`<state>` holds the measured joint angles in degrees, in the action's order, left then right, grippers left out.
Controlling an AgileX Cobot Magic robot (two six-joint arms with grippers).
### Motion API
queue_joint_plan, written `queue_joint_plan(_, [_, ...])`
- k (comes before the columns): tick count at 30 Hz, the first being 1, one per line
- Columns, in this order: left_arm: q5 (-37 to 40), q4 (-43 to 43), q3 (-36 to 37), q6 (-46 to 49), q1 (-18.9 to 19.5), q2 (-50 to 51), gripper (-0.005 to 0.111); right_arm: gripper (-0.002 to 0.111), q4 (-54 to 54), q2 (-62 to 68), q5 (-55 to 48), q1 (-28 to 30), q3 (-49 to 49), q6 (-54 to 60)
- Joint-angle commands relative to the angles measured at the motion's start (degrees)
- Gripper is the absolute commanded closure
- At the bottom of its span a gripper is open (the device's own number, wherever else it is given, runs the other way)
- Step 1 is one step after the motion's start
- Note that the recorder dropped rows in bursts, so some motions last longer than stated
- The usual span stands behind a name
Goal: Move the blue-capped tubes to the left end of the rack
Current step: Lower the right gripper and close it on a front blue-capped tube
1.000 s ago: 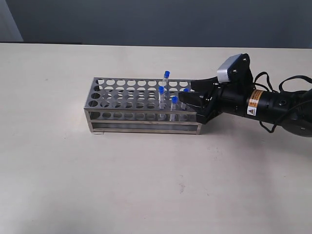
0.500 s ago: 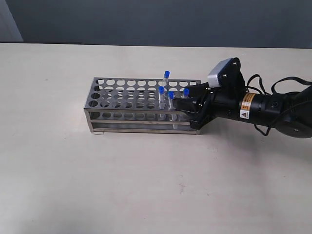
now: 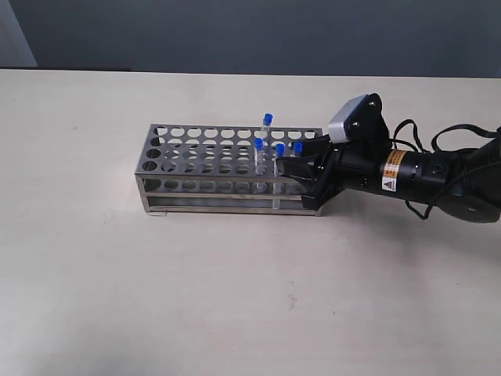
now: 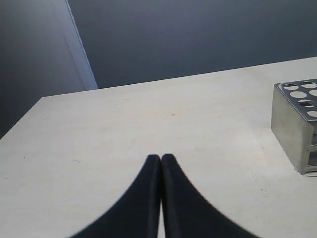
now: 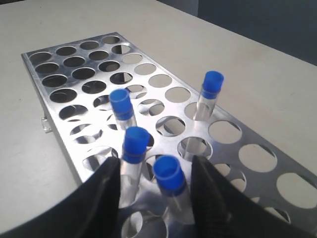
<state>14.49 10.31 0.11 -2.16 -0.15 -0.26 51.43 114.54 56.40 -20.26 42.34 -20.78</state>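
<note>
The steel rack (image 3: 219,206) lies across the middle of the table. Four blue-capped tubes stand in its right half: the far tube (image 3: 268,118), the middle tube (image 3: 258,145), the near tube (image 3: 279,149) and the rightmost tube (image 3: 297,146). My right gripper (image 3: 301,158) is closed on two tubes at the rack's right end. In the right wrist view its jaws (image 5: 154,164) straddle two tubes (image 5: 136,143) (image 5: 168,174), with the other two tubes (image 5: 122,103) (image 5: 212,84) beyond. My left gripper (image 4: 161,157) is shut and empty, away from the rack's left end (image 4: 287,126).
The rack's left holes (image 5: 74,62) hold no tubes. Bare beige table (image 3: 117,274) surrounds the rack. A dark wall (image 3: 235,31) runs behind the table's far edge. The right arm's cables (image 3: 438,141) trail to the right.
My right gripper has slid left over the rack's right end, so its jaws now flank two tubes. The near tube's cap has shifted slightly. The left gripper's earlier position is not shown.
</note>
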Motion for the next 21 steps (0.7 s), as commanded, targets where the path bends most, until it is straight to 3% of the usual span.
queue_joint_plan(1, [-0.77, -0.14, -0.11, -0.2, -0.39, 0.26, 0.106, 0.094, -1.93, 0.02, -0.61, 0.2, 0.27, -0.16])
queue_joint_plan(16, [-0.77, -0.14, -0.11, -0.2, -0.39, 0.26, 0.106, 0.094, 2.52, -2.1, -4.06, 0.2, 0.27, -1.31])
queue_joint_plan(18, [-0.77, -0.14, -0.11, -0.2, -0.39, 0.26, 0.106, 0.08, 3.08, -2.78, -5.65, 0.2, 0.27, -1.94])
queue_joint_plan(19, [-0.77, -0.14, -0.11, -0.2, -0.39, 0.26, 0.106, 0.065, 3.08, -2.83, -5.65, 0.2, 0.27, -1.94])
queue_joint_plan(21, [-0.77, -0.14, -0.11, -0.2, -0.39, 0.26, 0.106, 0.056, 3.08, -2.83, -5.96, 0.2, 0.27, -1.94])
